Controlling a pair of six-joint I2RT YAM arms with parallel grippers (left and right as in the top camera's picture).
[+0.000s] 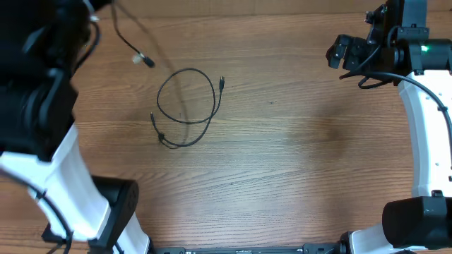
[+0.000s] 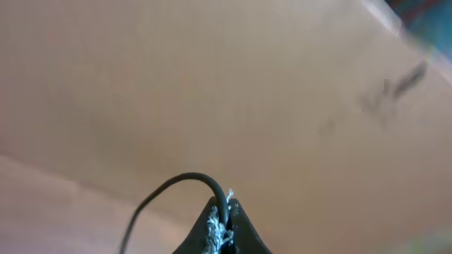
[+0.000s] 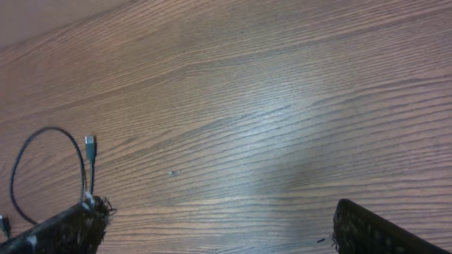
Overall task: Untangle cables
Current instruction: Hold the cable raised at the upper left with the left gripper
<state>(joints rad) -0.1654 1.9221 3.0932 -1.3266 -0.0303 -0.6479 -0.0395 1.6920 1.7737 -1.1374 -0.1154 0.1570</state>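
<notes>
The left wrist view is badly blurred; only the tips of the left pincer (image 2: 220, 227) show at its bottom edge, pressed together on the held cable (image 2: 180, 182), a thin black lead that arches away to the lower left; a dark smudge at the upper right cannot be made out. From overhead the left arm (image 1: 39, 99) is a large out-of-focus mass in the top left corner, raised close to the camera, its pincer cut off by the frame; the held cable hangs from there to its plug end (image 1: 144, 61); whether that touches the desk (image 1: 296, 162) I cannot tell. The looped cable (image 1: 187, 106) lies in a loose ring left of the desk's middle. The right arm (image 1: 424, 127) reaches along the right edge to the far corner; the right pincer (image 3: 220, 219) is spread wide with nothing between its fingers, well apart from the loop, which its own view crops at the left.
</notes>
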